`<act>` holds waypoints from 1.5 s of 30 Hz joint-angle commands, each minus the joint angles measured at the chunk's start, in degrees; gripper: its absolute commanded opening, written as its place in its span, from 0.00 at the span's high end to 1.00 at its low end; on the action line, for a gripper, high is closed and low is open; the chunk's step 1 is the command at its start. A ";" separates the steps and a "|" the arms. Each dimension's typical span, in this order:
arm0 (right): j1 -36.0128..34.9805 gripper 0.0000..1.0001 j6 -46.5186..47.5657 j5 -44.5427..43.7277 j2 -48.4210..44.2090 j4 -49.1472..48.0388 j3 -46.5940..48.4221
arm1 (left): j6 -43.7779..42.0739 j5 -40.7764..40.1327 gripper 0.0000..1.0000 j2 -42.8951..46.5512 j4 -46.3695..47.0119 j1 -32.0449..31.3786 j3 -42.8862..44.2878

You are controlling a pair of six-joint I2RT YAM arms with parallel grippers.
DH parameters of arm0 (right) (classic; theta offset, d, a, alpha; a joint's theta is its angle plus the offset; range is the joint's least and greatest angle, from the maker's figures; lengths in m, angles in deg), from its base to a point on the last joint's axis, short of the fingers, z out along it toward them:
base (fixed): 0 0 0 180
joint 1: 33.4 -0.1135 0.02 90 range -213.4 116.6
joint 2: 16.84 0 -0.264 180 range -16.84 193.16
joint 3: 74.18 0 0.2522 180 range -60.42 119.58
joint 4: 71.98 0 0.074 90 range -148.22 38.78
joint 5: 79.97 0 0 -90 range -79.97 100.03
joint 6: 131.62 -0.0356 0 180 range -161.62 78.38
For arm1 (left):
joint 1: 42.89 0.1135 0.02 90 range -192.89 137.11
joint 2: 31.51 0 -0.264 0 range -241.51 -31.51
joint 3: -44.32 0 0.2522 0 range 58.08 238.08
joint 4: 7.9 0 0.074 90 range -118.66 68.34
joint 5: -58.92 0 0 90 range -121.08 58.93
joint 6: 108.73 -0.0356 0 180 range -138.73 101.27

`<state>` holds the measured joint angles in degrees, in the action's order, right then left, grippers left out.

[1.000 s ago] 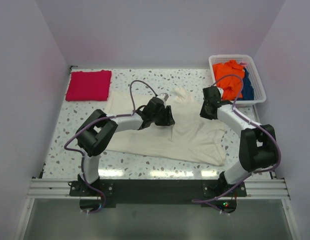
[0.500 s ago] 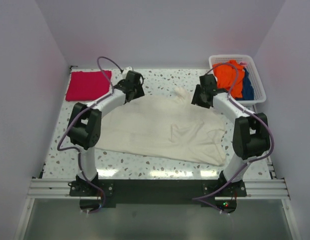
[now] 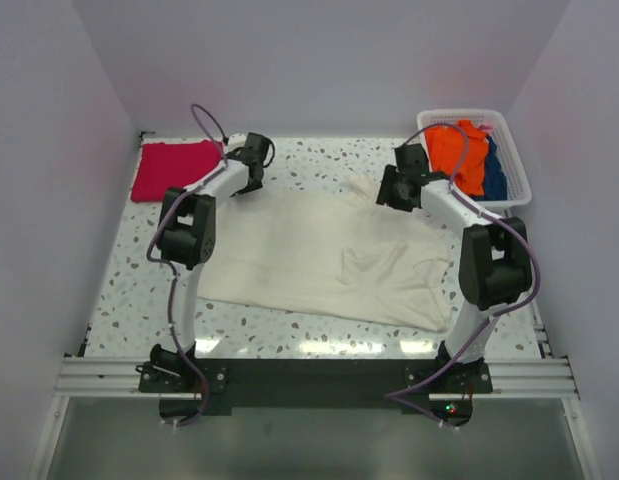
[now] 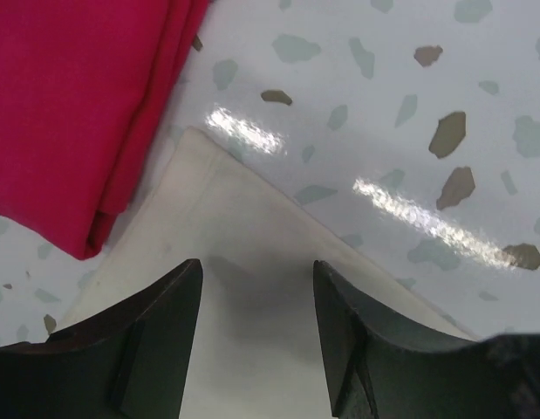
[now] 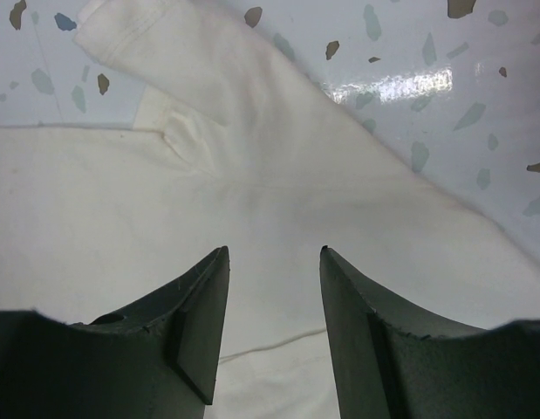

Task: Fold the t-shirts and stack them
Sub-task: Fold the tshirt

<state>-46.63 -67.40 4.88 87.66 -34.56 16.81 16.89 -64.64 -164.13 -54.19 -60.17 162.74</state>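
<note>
The cream-white t-shirt (image 3: 319,255) lies spread on the speckled table. The crimson-pink t-shirt (image 3: 175,168) lies folded at the far left. My left gripper (image 3: 251,183) is open over the white shirt's far left corner (image 4: 252,253), with the pink shirt's edge (image 4: 78,105) just beside it. My right gripper (image 3: 389,192) is open over the white shirt's far right part, near its sleeve (image 5: 191,61); cloth (image 5: 270,218) lies between and below its fingers. Neither gripper holds anything.
A white basket (image 3: 514,150) at the far right corner holds orange (image 3: 459,145) and blue cloth. White walls stand close on the left, right and back. The metal rail (image 3: 309,375) with the arm bases runs along the near edge.
My left gripper has swung from the middle of the white shirt out to its far left corner. My right gripper has moved a little farther back and left, to the sleeve.
</note>
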 commanded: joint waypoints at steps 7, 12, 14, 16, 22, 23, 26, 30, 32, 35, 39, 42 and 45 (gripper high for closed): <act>-0.39 0.50 1.52 1.28 -1.32 -2.74 -0.59 | -3.98 1.74 0.41 -0.80 1.15 4.62 4.50; -0.39 0.50 1.70 1.37 -1.33 -2.92 -0.77 | -3.10 4.90 0.41 -1.59 1.16 6.81 4.94; -0.30 0.50 1.70 1.46 -1.41 -3.00 -0.94 | -2.83 6.22 0.41 -1.68 1.51 8.13 4.41; -0.30 0.50 1.61 1.63 -1.50 -3.18 -1.21 | -2.92 7.02 0.41 -1.68 2.03 8.92 4.23; -0.30 0.50 1.61 1.54 -1.24 -3.36 -1.29 | -3.53 10.27 0.41 -2.38 3.18 11.83 5.37; -0.39 0.50 1.61 1.63 -1.15 -3.27 -1.38 | -3.88 10.44 0.41 -2.91 3.00 12.00 5.90; -0.30 0.50 1.61 1.28 -1.06 -3.27 -1.29 | -5.03 9.92 0.41 -3.70 2.65 12.18 7.66; -0.30 0.50 1.61 1.19 -0.80 -3.18 -1.29 | -5.29 10.79 0.41 -4.41 2.38 12.97 8.37; -0.30 0.50 1.61 1.28 -0.45 -3.09 -1.12 | -6.17 11.24 0.41 -4.58 3.00 13.06 8.28; -0.30 0.50 1.61 1.11 -0.45 -2.83 -1.03 | -6.00 11.59 0.39 -5.28 2.13 13.50 10.20; -0.30 0.50 1.79 0.67 -0.27 -2.74 -0.86 | -5.65 11.59 0.39 -6.08 0.63 14.03 11.62; -0.30 0.50 1.70 0.66 -0.18 -2.74 -0.77 | -6.17 13.43 0.40 -5.81 1.42 14.11 11.44; -0.30 0.50 1.61 0.66 0.08 -2.74 -0.59 | -6.44 16.59 0.40 -4.32 3.61 13.94 9.86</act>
<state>-46.63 -66.42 5.50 87.69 -36.00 15.48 11.64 -51.48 -169.42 -52.77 -47.01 172.22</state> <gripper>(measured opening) 0.499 0.602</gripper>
